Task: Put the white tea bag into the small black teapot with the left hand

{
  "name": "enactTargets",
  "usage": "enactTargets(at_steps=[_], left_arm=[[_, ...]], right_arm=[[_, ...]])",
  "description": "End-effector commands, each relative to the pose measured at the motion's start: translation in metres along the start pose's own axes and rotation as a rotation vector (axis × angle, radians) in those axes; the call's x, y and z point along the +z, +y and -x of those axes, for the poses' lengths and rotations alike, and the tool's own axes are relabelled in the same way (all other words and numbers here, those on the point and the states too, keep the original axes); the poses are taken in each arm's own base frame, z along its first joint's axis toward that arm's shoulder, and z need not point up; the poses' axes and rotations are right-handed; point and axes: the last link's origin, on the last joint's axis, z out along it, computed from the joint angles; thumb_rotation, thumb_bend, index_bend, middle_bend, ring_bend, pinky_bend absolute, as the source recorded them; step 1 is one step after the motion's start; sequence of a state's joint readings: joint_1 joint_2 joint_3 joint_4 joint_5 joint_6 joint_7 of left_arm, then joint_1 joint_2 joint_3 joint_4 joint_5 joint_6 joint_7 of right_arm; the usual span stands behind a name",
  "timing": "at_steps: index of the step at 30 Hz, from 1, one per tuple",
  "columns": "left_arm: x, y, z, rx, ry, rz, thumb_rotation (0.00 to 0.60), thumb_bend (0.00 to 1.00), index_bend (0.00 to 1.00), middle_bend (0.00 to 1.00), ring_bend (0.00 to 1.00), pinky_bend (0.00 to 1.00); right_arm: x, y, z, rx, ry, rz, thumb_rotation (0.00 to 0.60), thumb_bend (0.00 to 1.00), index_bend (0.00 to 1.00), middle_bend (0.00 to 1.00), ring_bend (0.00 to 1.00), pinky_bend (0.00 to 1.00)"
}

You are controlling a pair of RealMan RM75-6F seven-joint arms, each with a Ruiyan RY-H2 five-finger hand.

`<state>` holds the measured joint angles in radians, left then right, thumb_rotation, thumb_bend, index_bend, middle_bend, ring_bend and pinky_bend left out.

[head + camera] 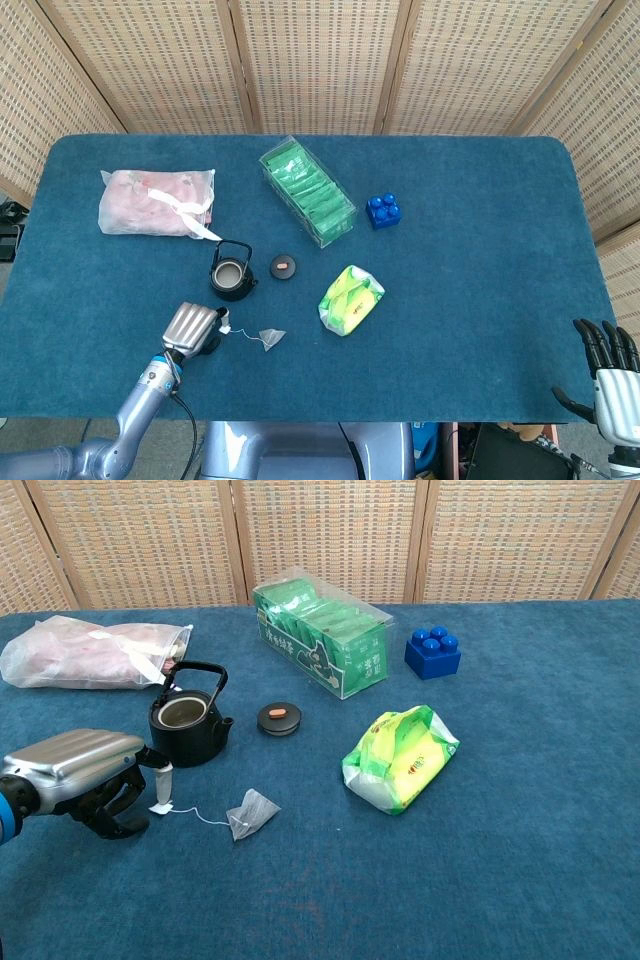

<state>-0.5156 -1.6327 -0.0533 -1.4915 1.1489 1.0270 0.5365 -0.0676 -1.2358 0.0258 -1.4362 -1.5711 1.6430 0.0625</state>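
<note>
blue table (480,250), teapot (231,275), tea bag (270,338)

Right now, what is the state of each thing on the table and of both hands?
small black teapot: upright, lid off, handle up.
lid: on the cloth beside the teapot.
white tea bag: lying on the table, string running to its tag.
tag: at the left hand's fingertips; grip unclear.
left hand: fingers curled, low over the table.
right hand: open, off the table.
</note>
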Motion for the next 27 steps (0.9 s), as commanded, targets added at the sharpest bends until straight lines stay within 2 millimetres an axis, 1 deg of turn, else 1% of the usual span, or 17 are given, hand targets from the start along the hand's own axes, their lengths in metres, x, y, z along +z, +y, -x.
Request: enactTargets(at_steps=[1, 27], left_arm=[[0.0000, 0.0004, 0.0002, -0.003, 0.000, 0.000, 0.600, 0.38, 0.46, 0.80, 0.72, 0.70], [0.0079, 0.0066, 0.0000, -0.028, -0.015, -0.004, 0.600, 0.38, 0.50, 0.82, 0.73, 0.71]], right_arm=[[-0.0005, 0.0003, 0.0000, 0.000, -0.001, 0.001, 0.600, 0.08, 0.11, 0.19, 0.03, 0.10], [-0.0029, 0.0043, 0.0001, -0.001, -0.006, 0.022, 0.600, 0.08, 0.11, 0.19, 0.03, 0.10]])
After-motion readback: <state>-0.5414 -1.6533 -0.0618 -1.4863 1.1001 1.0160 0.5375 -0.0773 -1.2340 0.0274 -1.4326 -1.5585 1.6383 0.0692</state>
